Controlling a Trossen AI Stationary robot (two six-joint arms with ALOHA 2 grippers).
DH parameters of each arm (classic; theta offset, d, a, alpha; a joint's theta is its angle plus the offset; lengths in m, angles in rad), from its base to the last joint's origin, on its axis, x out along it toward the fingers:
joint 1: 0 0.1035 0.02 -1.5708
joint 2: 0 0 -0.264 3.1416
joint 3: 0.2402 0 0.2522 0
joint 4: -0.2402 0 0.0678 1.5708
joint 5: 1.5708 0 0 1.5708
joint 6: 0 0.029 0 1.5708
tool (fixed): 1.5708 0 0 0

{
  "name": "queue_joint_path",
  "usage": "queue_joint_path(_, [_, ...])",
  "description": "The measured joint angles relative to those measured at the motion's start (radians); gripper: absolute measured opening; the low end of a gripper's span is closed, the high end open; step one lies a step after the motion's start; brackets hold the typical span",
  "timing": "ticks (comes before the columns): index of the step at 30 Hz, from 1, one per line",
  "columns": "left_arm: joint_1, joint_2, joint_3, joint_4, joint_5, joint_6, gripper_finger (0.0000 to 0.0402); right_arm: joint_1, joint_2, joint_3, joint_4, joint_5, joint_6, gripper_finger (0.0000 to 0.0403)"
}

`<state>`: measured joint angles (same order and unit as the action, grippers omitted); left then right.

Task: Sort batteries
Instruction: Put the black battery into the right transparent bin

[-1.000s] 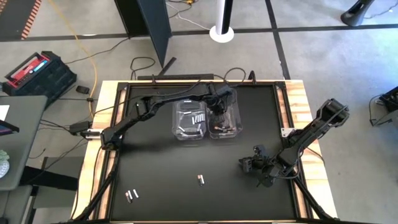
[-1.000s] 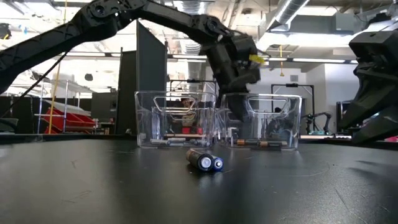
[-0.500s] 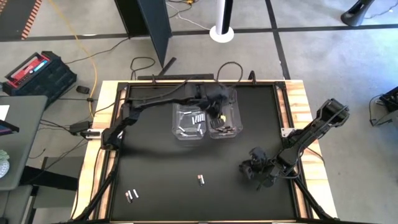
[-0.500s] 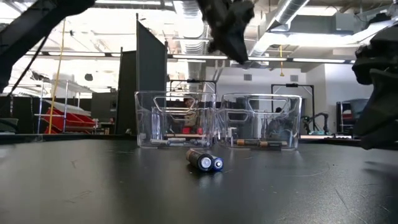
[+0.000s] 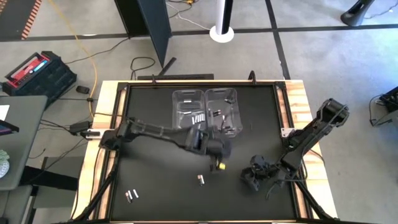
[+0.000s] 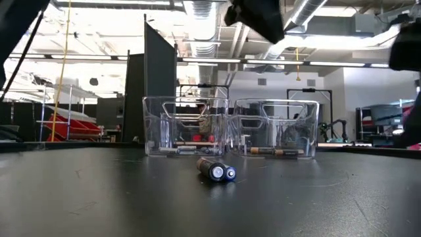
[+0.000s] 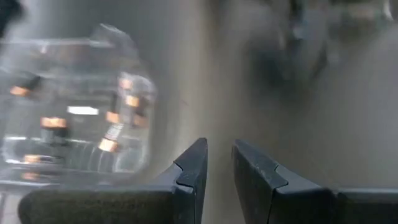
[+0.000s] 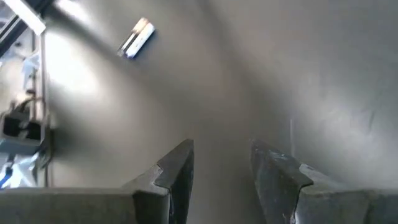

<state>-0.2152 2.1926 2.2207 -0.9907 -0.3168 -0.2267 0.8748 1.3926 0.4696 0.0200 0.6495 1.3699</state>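
Two clear bins stand side by side at the table's far middle. The left bin (image 5: 188, 112) holds silvery-white batteries (image 5: 198, 118). The right bin (image 5: 222, 112) holds dark, copper-ended batteries (image 7: 115, 134). Two loose batteries (image 6: 218, 171) lie side by side on the mat at mid-table (image 5: 200, 179). Three more lie near the near-left corner. My left gripper (image 5: 217, 155) (image 7: 219, 163) hovers above the mat just near of the right bin, open by a narrow gap and empty. My right gripper (image 5: 255, 175) (image 8: 221, 162) hangs open over bare mat at the near right; a battery (image 8: 137, 37) shows beyond it.
The black mat (image 5: 155, 168) has raised black side rails (image 5: 298, 106). Cables trail beside my right gripper (image 5: 277, 185). My left arm (image 5: 161, 132) slants across the mat from the left edge. Bare mat lies between the bins and the loose batteries.
My left gripper has risen out of the right bin and swung toward the near edge; it now hangs over the mat near of the bins. My right arm has shifted slightly toward the near edge. The bins and loose batteries have stayed put.
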Motion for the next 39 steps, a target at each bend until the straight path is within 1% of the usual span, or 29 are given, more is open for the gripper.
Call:
queue_joint_path(4, [-0.048,0.0,-0.102,0.056,-0.002,-0.045,0.0067,0.045,0.0,0.006,-0.005,0.0,0.039,0.0173])
queue_joint_path(6, [-0.064,-0.003,-0.158,0.071,-0.001,-0.073,0.0067,0.056,0.0,0.023,-0.017,-0.001,0.03,0.0173])
queue_joint_path(8, [-0.077,-0.015,-0.211,0.089,0.0,-0.091,0.0067,0.053,0.001,0.049,-0.016,-0.001,-0.022,0.0173])
queue_joint_path(11, [-0.093,-0.073,-0.314,0.144,-0.001,-0.113,0.0067,0.034,0.002,0.096,-0.021,0.0,-0.112,0.0173])
queue_joint_path(13, [-0.102,-0.135,-0.408,0.205,-0.001,-0.131,0.0067,0.015,0.002,0.13,-0.052,0.0,-0.153,0.0173])
queue_joint_path(15, [-0.11,-0.209,-0.527,0.29,0.0,-0.146,0.0067,-0.007,0.002,0.166,-0.097,0.0,-0.172,0.0173])
queue_joint_path(19, [-0.121,-0.407,-0.797,0.483,0.0,-0.172,0.0067,-0.056,0.003,0.222,-0.18,0.0,-0.187,0.0173])
queue_joint_path(22, [-0.131,-0.561,-1.003,0.606,0.0,-0.191,0.0067,-0.094,0.003,0.256,-0.181,0.0,-0.233,0.0173])
queue_joint_path(25, [-0.148,-0.696,-1.177,0.717,0.025,-0.187,0.0067,-0.133,0.003,0.288,-0.187,0.0,-0.252,0.0173])
queue_joint_path(29, [-0.165,-0.853,-1.352,0.814,0.062,-0.127,0.0067,-0.178,0.003,0.325,-0.206,0.0,-0.254,0.0173])
queue_joint_path(32, [-0.165,-0.927,-1.437,0.844,0.078,-0.005,0.0067,-0.204,0.003,0.33,-0.228,0.0,-0.253,0.0173])
queue_joint_path(35, [-0.163,-0.968,-1.482,0.852,0.077,0.104,0.0067,-0.224,0.003,0.33,-0.255,0.0,-0.244,0.0173])
queue_joint_path(39, [-0.154,-0.954,-1.491,0.856,0.08,0.223,0.0067,-0.244,0.003,0.33,-0.311,0.0,-0.174,0.0173])
